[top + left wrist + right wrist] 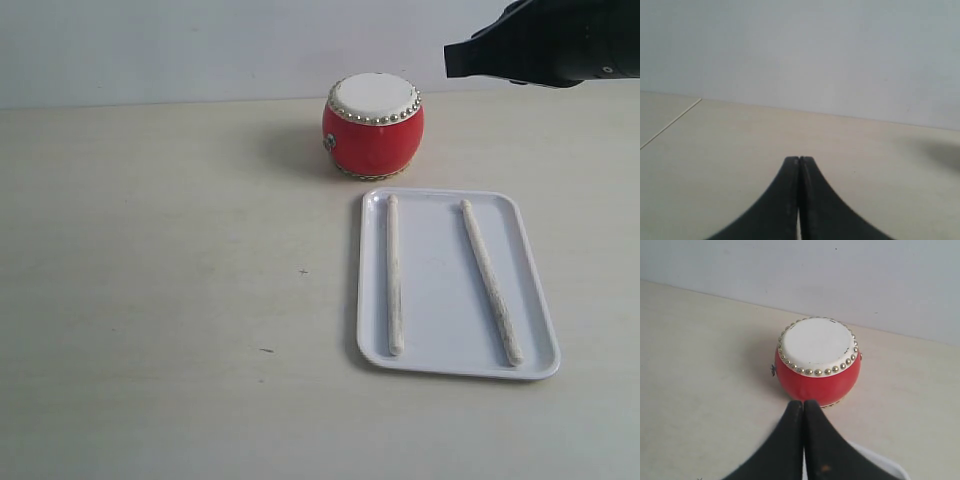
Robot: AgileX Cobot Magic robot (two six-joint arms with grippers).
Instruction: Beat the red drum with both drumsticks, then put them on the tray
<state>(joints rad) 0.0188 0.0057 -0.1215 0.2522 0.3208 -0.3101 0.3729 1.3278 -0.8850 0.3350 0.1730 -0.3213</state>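
The red drum [373, 124] with its white skin and silver studs stands at the back of the table; the right wrist view shows the drum [817, 361] too. Just in front of it lies the white tray [441, 290], whose corner [880, 462] peeks past the right fingers. Two cream drumsticks rest in the tray, one on its left side [393, 274] and one on its right side [491, 282]. My right gripper [803, 402] is shut and empty, held high beside the drum at the exterior view's top right [452, 58]. My left gripper [799, 159] is shut and empty over bare table.
The pale beige table [160, 280] spreads wide to the left of the tray. A light wall [150, 40] rises behind the drum. A table seam [670, 122] runs across the left wrist view.
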